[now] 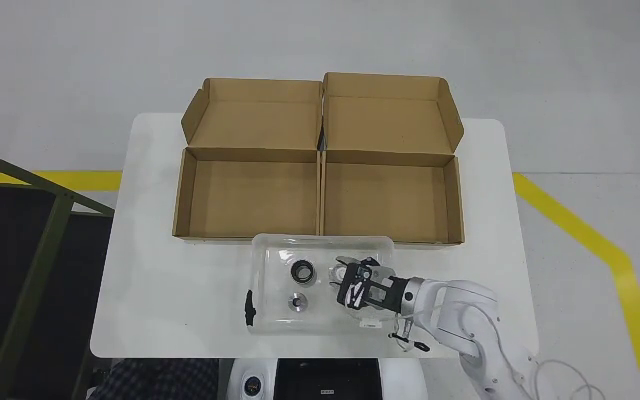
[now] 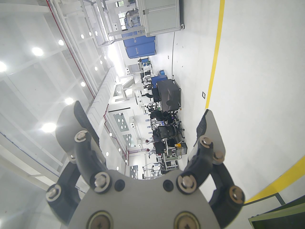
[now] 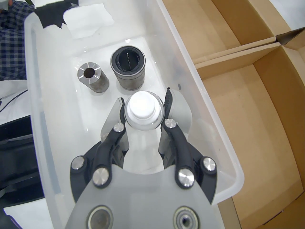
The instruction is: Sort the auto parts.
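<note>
Right jaws: clamped on a white-capped round part (image 3: 142, 107), one jaw on each side of it, inside the clear plastic bin (image 3: 183, 58); whether the part rests on the bin floor cannot be told. Left jaws: apart, turned toward the open hall. Bin contents, further: one steel bearing (image 3: 128, 70) with a black inner rim, standing upright just beside the held part; one slotted steel sleeve (image 3: 93, 77), upright, near the bearing but apart from it. Bin end wall: a white paper slip (image 3: 89, 21) and a torn black tape piece (image 3: 52, 13). Bin position: near edge of the white counter (image 1: 150, 280). Beyond the bin: left cardboard box (image 1: 247, 198) and right cardboard box (image 1: 385, 200), side by side and touching, lids folded back.
</note>
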`<state>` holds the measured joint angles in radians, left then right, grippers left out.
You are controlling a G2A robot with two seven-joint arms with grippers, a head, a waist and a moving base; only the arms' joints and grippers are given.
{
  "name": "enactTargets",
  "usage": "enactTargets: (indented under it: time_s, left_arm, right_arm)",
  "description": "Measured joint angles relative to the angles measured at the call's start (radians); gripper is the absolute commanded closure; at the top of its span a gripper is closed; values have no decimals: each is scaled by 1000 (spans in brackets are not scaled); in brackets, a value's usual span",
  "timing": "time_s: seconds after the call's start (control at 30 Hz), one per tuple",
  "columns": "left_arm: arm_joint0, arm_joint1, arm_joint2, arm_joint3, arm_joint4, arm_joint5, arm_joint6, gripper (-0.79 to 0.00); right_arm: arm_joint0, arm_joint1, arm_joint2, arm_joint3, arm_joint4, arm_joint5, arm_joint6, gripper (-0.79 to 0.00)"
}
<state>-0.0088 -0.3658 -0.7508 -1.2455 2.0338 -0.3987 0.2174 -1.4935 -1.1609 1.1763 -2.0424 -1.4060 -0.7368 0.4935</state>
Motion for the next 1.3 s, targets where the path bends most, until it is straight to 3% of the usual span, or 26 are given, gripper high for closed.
enactTargets:
  time_s: [0.3, 1.3]
  left_arm:
    - [0, 0, 0, 0, 0, 0, 0, -785]
    - [0, 0, 0, 0, 0, 0, 0, -785]
  right_arm:
    - [30, 8, -3, 34, 50, -78, -111, 0]
    - [91, 17, 57, 62, 267, -49, -455, 0]
